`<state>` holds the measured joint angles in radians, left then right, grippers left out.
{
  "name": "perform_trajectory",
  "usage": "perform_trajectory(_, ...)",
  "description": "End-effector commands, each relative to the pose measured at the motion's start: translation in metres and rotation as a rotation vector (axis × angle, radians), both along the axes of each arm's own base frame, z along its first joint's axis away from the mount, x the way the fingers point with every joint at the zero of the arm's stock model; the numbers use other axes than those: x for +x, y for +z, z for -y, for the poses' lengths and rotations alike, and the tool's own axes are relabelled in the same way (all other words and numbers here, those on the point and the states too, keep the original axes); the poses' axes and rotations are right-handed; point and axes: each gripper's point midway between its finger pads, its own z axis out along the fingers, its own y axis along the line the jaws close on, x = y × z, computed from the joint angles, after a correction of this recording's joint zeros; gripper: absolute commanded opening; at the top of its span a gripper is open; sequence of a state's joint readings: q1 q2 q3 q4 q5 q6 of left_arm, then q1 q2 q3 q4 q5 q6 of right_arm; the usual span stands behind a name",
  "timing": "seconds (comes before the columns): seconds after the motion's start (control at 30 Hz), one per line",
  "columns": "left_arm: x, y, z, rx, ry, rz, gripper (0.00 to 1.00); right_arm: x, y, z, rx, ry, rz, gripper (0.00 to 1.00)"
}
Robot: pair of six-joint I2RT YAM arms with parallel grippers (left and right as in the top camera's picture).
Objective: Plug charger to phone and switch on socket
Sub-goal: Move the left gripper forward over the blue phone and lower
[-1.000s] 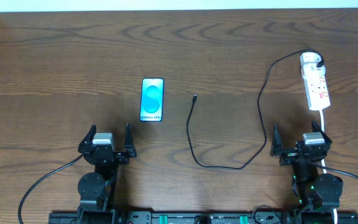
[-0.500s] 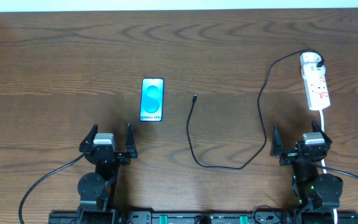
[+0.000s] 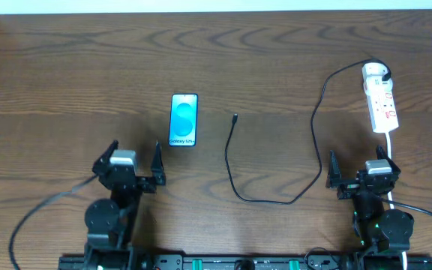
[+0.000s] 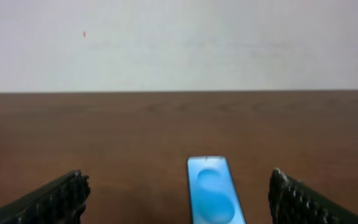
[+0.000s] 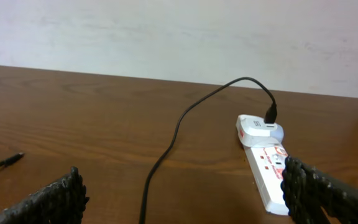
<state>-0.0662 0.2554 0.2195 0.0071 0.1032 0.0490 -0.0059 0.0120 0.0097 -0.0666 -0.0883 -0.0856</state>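
Note:
The phone (image 3: 184,119) lies flat left of centre, its blue screen up; it also shows in the left wrist view (image 4: 214,198). The black charger cable (image 3: 235,180) loops across the table, its connector tip (image 3: 235,117) lying free to the right of the phone. Its white plug head (image 3: 374,73) sits in the far end of the white socket strip (image 3: 382,106). The strip (image 5: 267,177) and cable (image 5: 166,151) show in the right wrist view. My left gripper (image 3: 134,161) is open, near side of the phone. My right gripper (image 3: 361,172) is open, near side of the strip.
The brown wooden table's far edge (image 3: 216,11) meets a white wall. The strip's white cord (image 3: 392,146) runs toward the right arm's base. Black arm cables (image 3: 43,217) trail at the front.
My left gripper has risen slightly and moved a little forward. The phone, cable, strip and right arm have not moved.

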Motion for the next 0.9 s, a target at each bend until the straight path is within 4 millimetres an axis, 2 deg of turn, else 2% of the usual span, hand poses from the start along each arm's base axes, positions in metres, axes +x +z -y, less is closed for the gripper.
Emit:
perform_trajectory(0.0,0.011,0.031,0.009,-0.014,-0.048,-0.023,0.93,0.000,-0.001,-0.001,-0.013,0.001,0.000,0.99)
perform_trajectory(0.2,0.040,0.051,0.018,-0.017,-0.090,-0.154,0.93,0.000,-0.001,-0.001,-0.013,0.001,0.000,0.99)
perform_trajectory(0.37,0.065,0.056,0.020,-0.015,-0.091,-0.296,0.93,0.000,-0.001,-0.001,-0.013,0.001,0.000,0.99)
perform_trajectory(0.67,0.103,0.050,0.023,-0.009,-0.085,-0.642,0.93,0.000,-0.001,-0.001,-0.013,0.001,0.000,0.99)
perform_trajectory(0.87,0.120,0.039,0.024,-0.005,-0.081,-0.834,0.93,0.000,-0.001,-0.001,-0.013,0.001,0.000,0.99)
